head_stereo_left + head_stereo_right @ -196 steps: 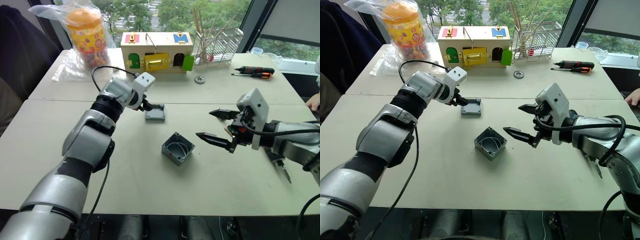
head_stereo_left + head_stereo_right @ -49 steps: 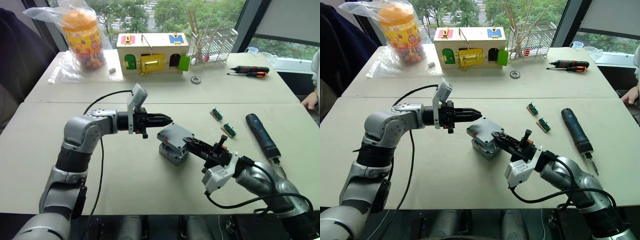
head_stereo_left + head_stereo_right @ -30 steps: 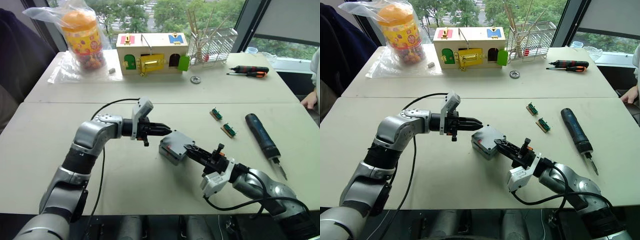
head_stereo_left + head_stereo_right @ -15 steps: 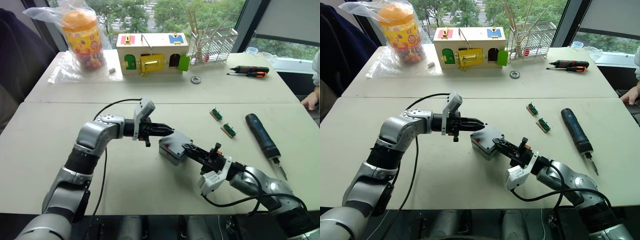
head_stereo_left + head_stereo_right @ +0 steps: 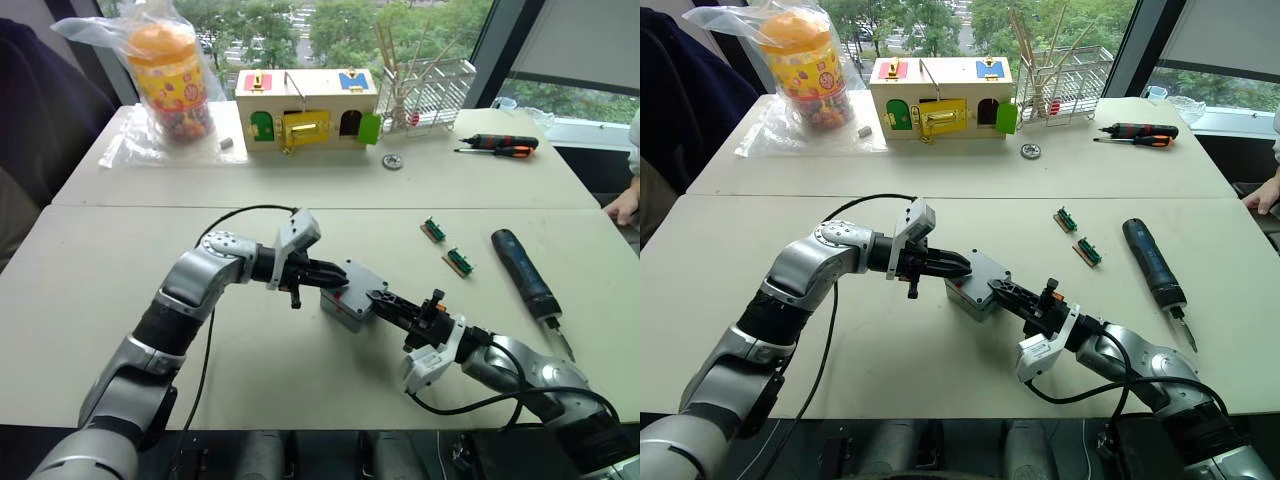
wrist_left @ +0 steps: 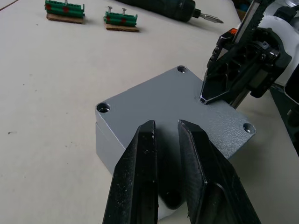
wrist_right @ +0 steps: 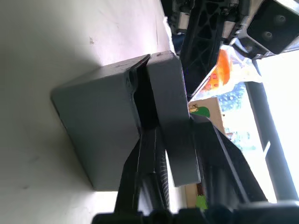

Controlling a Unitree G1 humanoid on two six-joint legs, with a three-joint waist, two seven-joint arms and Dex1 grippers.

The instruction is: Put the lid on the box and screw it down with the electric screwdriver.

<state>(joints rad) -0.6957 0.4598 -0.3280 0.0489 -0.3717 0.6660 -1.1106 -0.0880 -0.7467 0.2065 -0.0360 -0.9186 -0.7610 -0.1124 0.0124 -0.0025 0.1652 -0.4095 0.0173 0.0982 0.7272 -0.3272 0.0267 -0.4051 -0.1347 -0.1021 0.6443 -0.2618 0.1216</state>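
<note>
The grey lid point(image 6: 173, 112) lies on the grey box point(image 5: 338, 312) at the middle of the table, its corner screw holes showing. My left gripper point(image 5: 338, 283) reaches in from the left, and its fingers point(image 6: 145, 154) rest on the lid's top a narrow gap apart, with nothing between them. My right gripper point(image 5: 378, 298) comes from the right and is shut on the lid's edge, one finger in the slit between lid and box point(image 7: 93, 135), the other fingertip point(image 6: 209, 91) on top. The dark electric screwdriver point(image 5: 523, 270) lies to the right, apart from both grippers.
Two small green terminal boards point(image 5: 434, 228) point(image 5: 459, 261) lie between the box and the screwdriver. At the far side stand a wooden box with coloured doors point(image 5: 305, 105), a bagged jar point(image 5: 165, 75), a wire rack point(image 5: 430, 85) and hand screwdrivers point(image 5: 497, 143). A person's hand point(image 5: 622, 205) rests at the right edge.
My left gripper has moved in from beside the box onto the lid's top. The lid has gone from the table onto the box. My right gripper has moved down and in to the lid's edge.
</note>
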